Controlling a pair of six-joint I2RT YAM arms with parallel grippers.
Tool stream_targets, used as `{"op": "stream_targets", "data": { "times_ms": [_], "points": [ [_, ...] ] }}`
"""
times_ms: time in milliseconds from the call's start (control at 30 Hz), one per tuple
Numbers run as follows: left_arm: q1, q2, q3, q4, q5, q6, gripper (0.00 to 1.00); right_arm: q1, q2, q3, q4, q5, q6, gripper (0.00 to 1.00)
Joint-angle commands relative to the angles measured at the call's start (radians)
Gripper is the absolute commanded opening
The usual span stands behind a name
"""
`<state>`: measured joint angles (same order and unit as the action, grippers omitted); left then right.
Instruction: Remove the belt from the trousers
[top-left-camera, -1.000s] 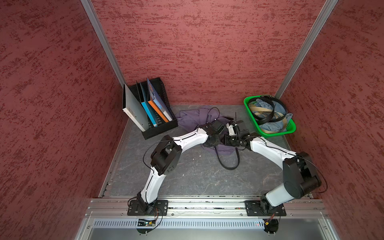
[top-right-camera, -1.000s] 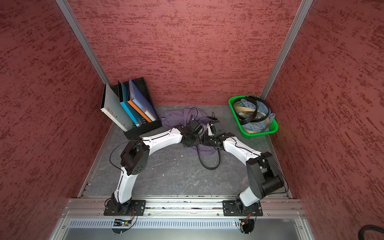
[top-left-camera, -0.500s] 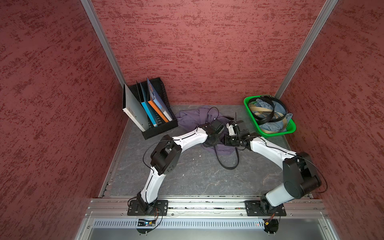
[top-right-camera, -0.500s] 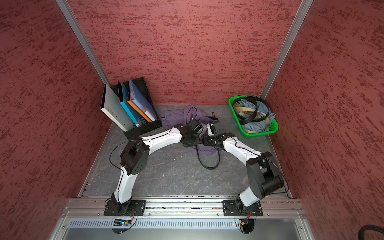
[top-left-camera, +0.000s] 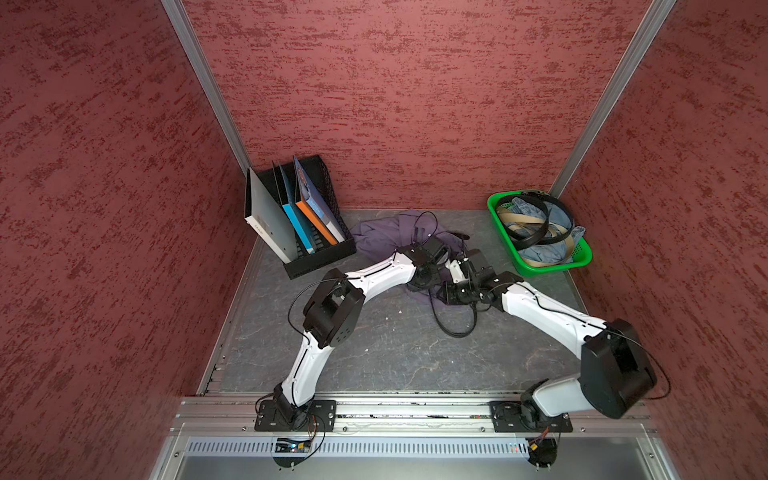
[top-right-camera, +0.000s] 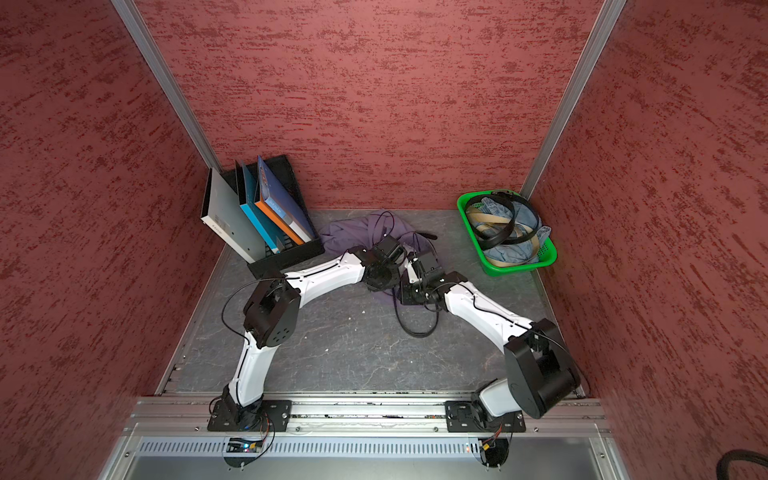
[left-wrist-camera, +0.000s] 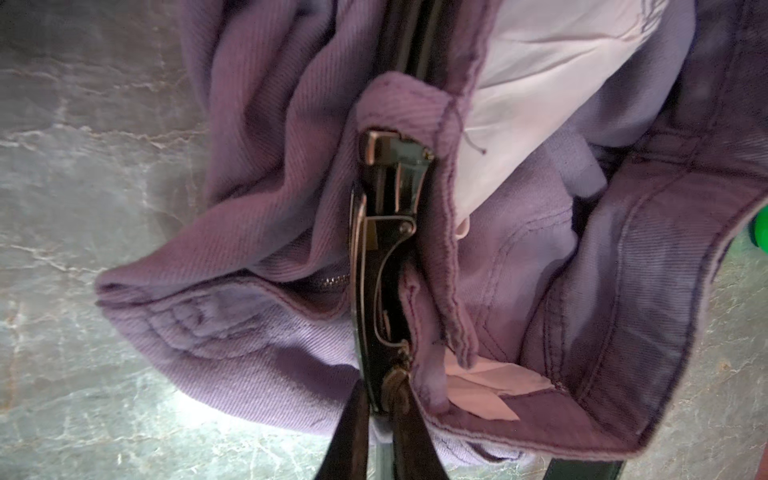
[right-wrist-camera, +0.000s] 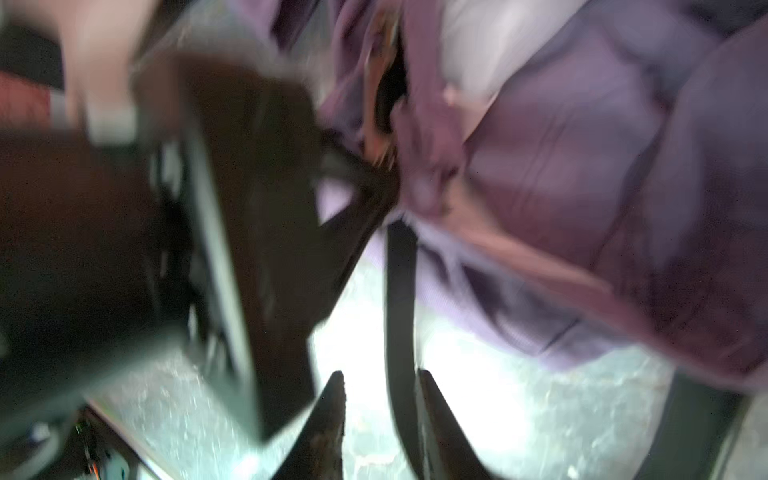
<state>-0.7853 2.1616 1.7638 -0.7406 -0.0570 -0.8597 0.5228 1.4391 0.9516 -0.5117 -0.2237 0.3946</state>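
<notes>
**Desk:** What is seen from above?

**Photographer:** In both top views, muted purple-grey fabric trousers (top-left-camera: 386, 237) (top-right-camera: 353, 232) are shown crumpled at the back of the grey table (top-left-camera: 374, 365). Both arms are met over them. A loop of the long, narrow black belt (top-left-camera: 454, 334) (top-right-camera: 415, 334) is trailed forward. The jaws are hidden there.

**Desk:** And at the wrists?

**Photographer:** In the left wrist view, the left gripper (left-wrist-camera: 383, 395) is seen clamped on the buckle end of the black belt (left-wrist-camera: 386, 249), which is lodged in the waistband. In the blurred right wrist view, the belt (right-wrist-camera: 399, 291) is run between the narrowly parted fingers of the right gripper (right-wrist-camera: 381, 374), with light showing on one side.

**Desk:** What has changed since a second ago?

**Photographer:** The right arm has been shifted towards the front. Left arm and loop are placed almost as before.
</notes>
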Motion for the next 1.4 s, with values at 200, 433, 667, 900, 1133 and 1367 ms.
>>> {"op": "stream_targets", "data": {
  "times_ms": [200,433,667,900,1133,1367],
  "points": [
    [0.015,0.026,0.017,0.003,-0.011,0.003,0.14,0.093,-0.060,-0.098,-0.103,0.087,0.058,0.34],
    [0.015,0.024,0.011,0.007,-0.005,-0.001,0.14,0.109,-0.018,-0.126,-0.016,0.097,0.066,0.35],
    [0.016,0.021,0.010,0.010,0.004,-0.004,0.14,0.111,0.040,-0.137,0.045,0.110,0.069,0.35],
    [0.018,0.013,0.012,0.010,0.007,-0.004,0.14,0.109,0.109,-0.167,0.137,0.113,0.087,0.35],
    [0.021,0.011,0.010,0.010,0.015,-0.002,0.14,0.110,0.095,-0.220,0.309,0.175,0.125,0.35],
    [0.026,-0.003,-0.007,0.018,0.018,-0.002,0.14,0.110,0.122,-0.217,0.406,0.167,0.121,0.34]
  ]
}}
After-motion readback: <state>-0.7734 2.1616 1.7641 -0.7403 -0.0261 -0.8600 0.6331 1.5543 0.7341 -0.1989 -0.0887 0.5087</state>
